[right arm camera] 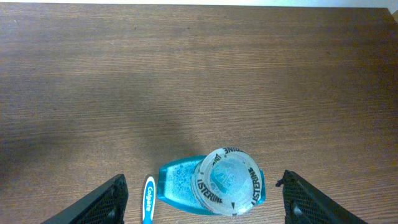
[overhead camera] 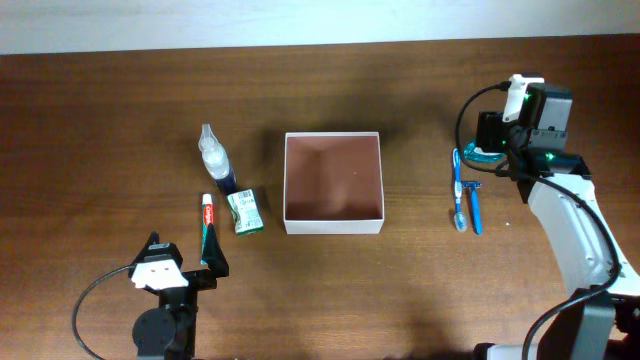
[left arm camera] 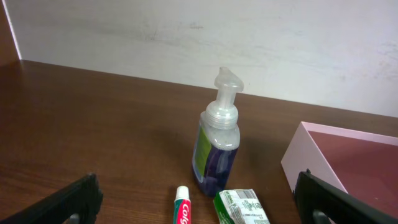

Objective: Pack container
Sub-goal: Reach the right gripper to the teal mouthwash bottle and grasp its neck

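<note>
Container [overhead camera: 334,227] sits mid-surface [overhead camera: 100,120], empty, so nothing is packed yet. Soap pump [overhead camera: 213,160], toothpaste [overhead camera: 208,228] and green packet [overhead camera: 244,212] lie to its left. Mouthwash bottle [right arm camera: 208,180], toothbrush and razor lie to its right. Right jaws straddle the mouthwash, open, gaps both sides, no grip. Left jaws wide open, empty, near the toothpaste. I'd call this the first pick, with all items left to pack.
</note>
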You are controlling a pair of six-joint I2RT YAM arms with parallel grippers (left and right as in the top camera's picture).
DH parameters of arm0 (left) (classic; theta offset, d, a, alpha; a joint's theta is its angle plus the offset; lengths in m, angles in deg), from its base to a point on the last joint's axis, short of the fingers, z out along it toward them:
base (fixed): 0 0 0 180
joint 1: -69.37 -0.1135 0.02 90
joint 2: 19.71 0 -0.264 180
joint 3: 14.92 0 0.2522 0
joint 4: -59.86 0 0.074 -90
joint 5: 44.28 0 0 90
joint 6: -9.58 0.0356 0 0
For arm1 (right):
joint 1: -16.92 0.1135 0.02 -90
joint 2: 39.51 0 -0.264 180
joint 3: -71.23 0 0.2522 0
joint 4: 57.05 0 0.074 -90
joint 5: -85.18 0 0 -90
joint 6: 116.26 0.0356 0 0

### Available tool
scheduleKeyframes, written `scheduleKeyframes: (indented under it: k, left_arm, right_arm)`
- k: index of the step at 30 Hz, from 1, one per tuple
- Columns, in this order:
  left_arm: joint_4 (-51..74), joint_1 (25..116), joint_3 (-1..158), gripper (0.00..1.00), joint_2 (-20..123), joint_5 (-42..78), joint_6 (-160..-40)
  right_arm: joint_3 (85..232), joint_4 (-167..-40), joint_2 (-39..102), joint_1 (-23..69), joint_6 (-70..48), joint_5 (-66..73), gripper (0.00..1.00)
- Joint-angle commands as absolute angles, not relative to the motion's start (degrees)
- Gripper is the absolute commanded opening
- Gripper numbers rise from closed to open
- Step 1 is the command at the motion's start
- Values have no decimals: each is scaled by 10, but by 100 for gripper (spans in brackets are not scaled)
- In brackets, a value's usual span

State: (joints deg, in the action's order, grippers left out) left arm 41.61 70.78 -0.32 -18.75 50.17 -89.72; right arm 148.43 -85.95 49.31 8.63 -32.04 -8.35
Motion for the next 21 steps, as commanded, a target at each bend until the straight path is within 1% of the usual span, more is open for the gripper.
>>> scheduleKeyframes:
  k: [1,6,9,13,21]
  left_arm:
    - [417,703,-6,100,-189,495,-898]
    - [417,703,-6,99,-189,495,-898]
    - [417,703,-6,100,-189,496,-898]
    - [417,703,-6,100,-189,496,-898]
    - [417,703,-6,99,-189,496,-898]
  right_arm:
    - [1494,-852,503,81,-318,-83,72]
    - [1494,-842,509,72,-315,-87,68]
    - [1494,-843,510,57,-301,-85,63]
    - [1494,-847,510,41,-288,-81,63]
    - [1494,-847,510,41,-288,-65,64]
